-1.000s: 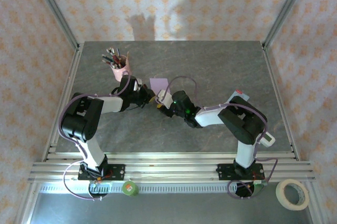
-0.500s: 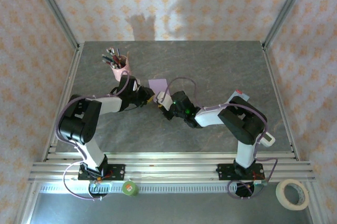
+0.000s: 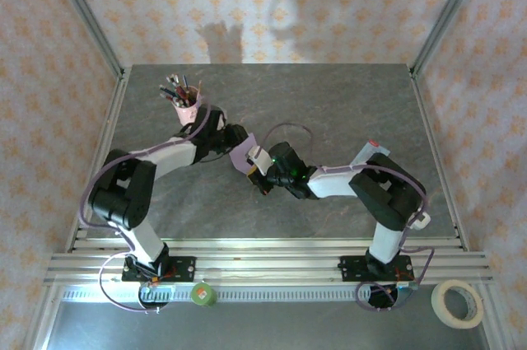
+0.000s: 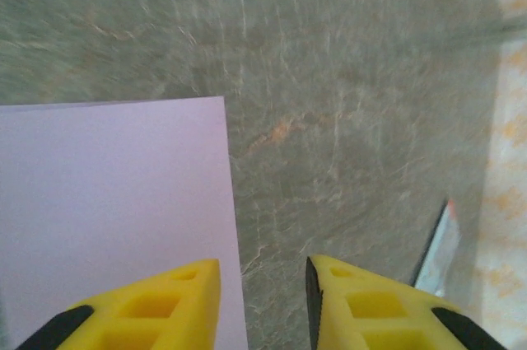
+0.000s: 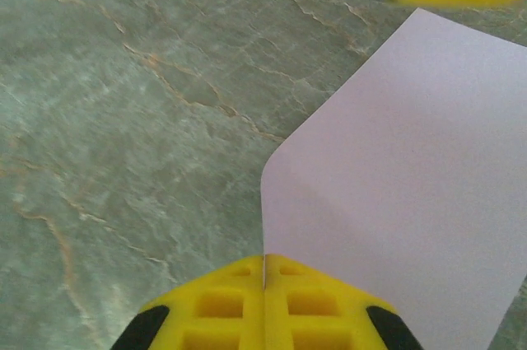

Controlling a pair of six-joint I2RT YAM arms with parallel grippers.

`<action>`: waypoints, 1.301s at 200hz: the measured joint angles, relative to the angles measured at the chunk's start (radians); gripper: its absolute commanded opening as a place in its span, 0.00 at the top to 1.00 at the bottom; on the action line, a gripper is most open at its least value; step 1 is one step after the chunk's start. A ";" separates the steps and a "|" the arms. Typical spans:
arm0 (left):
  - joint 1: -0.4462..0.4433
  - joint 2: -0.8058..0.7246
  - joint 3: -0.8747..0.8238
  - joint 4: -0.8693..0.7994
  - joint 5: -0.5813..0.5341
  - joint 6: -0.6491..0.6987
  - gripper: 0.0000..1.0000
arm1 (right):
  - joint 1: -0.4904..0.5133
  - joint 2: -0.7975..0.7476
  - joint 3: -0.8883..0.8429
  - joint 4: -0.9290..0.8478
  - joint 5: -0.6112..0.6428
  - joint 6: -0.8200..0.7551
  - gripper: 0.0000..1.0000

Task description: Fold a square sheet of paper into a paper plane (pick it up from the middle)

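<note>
Right jaws: together, pinching the paper (image 5: 412, 161) at its edge
Left jaws: apart, straddling the paper's side edge, above the desk (image 4: 346, 119)

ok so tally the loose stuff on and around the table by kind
lilac paper sheet: 1
pink pen cup: 1 (pens inside too bunched to count)
small packet: 1
tape roll: 1
green round thing: 1
small white thing: 1
total: 6
</note>
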 measured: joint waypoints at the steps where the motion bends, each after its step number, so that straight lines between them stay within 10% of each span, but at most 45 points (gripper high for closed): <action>1: -0.002 0.003 0.002 -0.002 0.000 0.002 0.69 | 0.000 0.000 0.000 0.000 -0.001 0.002 1.00; 150: -0.060 0.248 0.181 -0.162 -0.026 0.168 0.83 | -0.066 0.004 0.006 -0.048 -0.095 0.344 1.00; 260: -0.060 0.261 0.203 -0.184 -0.016 0.209 0.85 | -0.080 0.031 0.028 -0.100 0.063 0.394 1.00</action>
